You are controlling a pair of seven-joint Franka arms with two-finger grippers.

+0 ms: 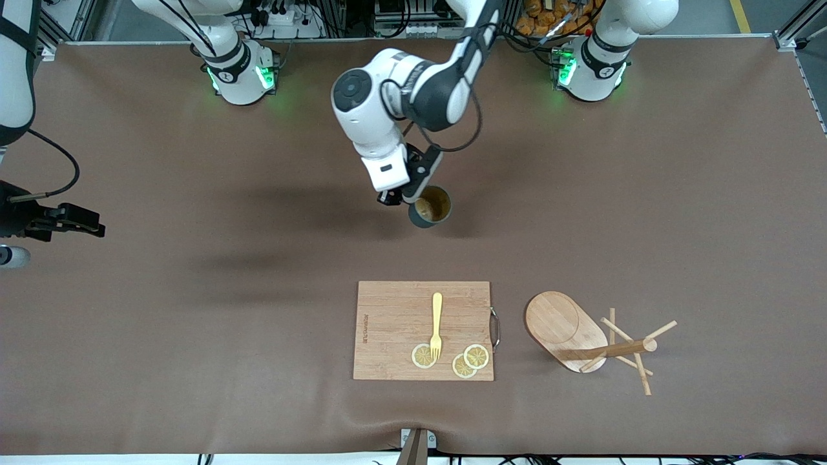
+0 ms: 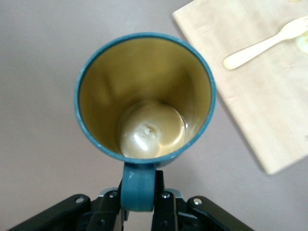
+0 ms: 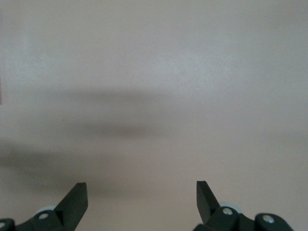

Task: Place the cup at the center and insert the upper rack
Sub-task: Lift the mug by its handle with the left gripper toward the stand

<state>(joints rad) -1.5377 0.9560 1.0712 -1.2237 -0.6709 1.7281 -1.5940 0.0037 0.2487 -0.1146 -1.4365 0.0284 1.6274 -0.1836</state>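
The dark teal cup (image 1: pixel 431 206) with its ochre inside is held in the air above the middle of the table, farther from the front camera than the cutting board. My left gripper (image 1: pixel 402 194) is shut on its loop handle; the left wrist view shows the cup (image 2: pixel 144 96) with my left gripper (image 2: pixel 139 202) clamped on the handle. The cup does not rest on the table. The wooden upper rack (image 1: pixel 568 329) stands upright on its base beside the board, toward the left arm's end. My right gripper (image 1: pixel 97 229) waits open and empty over bare table (image 3: pixel 142 192).
A rectangular wooden cutting board (image 1: pixel 394 323) lies near the front edge with a yellow fork (image 1: pixel 437 323) and three lemon slices (image 1: pixel 464 360) on it. The board (image 2: pixel 269 96) and fork (image 2: pixel 264 43) also show in the left wrist view.
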